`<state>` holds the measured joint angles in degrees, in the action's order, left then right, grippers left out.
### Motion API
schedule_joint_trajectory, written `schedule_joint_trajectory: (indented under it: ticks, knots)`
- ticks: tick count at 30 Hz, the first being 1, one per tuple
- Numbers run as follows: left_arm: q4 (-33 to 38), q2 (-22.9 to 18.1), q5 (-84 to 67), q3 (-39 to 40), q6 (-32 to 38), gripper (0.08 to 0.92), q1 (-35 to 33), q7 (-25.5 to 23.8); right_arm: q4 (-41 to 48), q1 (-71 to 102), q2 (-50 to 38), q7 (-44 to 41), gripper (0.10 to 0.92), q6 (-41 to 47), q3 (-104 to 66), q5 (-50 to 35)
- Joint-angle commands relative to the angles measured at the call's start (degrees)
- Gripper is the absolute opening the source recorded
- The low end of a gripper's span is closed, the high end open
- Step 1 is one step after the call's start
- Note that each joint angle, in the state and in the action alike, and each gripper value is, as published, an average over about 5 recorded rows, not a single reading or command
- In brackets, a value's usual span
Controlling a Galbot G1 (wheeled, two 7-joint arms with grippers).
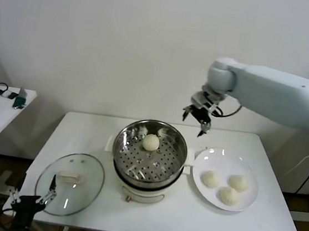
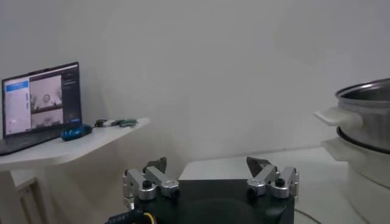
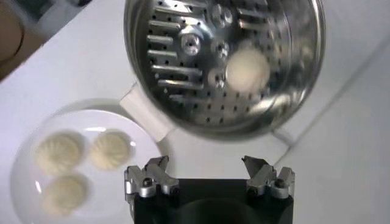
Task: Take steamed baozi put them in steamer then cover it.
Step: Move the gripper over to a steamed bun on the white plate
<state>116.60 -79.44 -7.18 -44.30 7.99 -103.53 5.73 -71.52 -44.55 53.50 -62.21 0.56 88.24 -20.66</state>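
1. Nearest the head camera, the left hand [image 1: 50,191] hangs low at the table's [image 1: 264,228] front-left corner, just beside the cover [image 1: 70,183]. Its fingers are spread and hold nothing; I take it to be waiting.
2. The cover lies flat on the table, left of the steamer [image 1: 149,154], its bar handle running roughly left to right.
3. The right hand [image 1: 197,116] hovers above the table behind the gap between steamer and plate [image 1: 225,179]. It is spread wide and empty, as the right wrist view shows [image 3: 209,170].
4. One steamed baozi [image 1: 151,142] already sits on the perforated tray, toward the back. Three baozi [image 1: 227,188] rest on the plate, just right of the steamer.
5. The deciding relation: the plate's buns lie forward, below and slightly right of the right hand, so that arm is much the nearer. The buns are round, so no grasp axis matters.
6. The buns sit close together, so fingers could nudge a neighbour; the steamer's right handle [image 1: 190,156] touches the plate's edge.
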Motion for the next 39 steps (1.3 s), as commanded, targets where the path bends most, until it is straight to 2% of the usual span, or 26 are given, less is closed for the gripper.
schedule_joint_trajectory:
  ticks: [1, 8, 19, 39]
  knots:
    - [0.1, -0.2, 0.2, 0.1, -0.2, 0.823, 0.1, 0.0, -3.5, 1.6, -13.1, 4.9, 0.823, 13.1, 4.0, -7.1]
    - [1.2, -1.2, 0.7, 0.0, -0.9, 0.823, 0.0, -0.2, -2.9, 13.9, -15.3, 5.5, 0.823, 16.2, -1.7, -5.2]
    - [1.3, -1.7, 0.8, -0.4, -0.8, 0.823, -1.0, -0.3, 4.1, 26.8, -11.1, 5.5, 0.823, 16.1, -8.8, 0.9]
    - [0.2, -2.0, 0.8, -0.9, -0.4, 0.823, -1.4, -0.1, 11.9, 31.9, -3.5, 5.7, 0.823, 15.4, -12.9, 2.2]
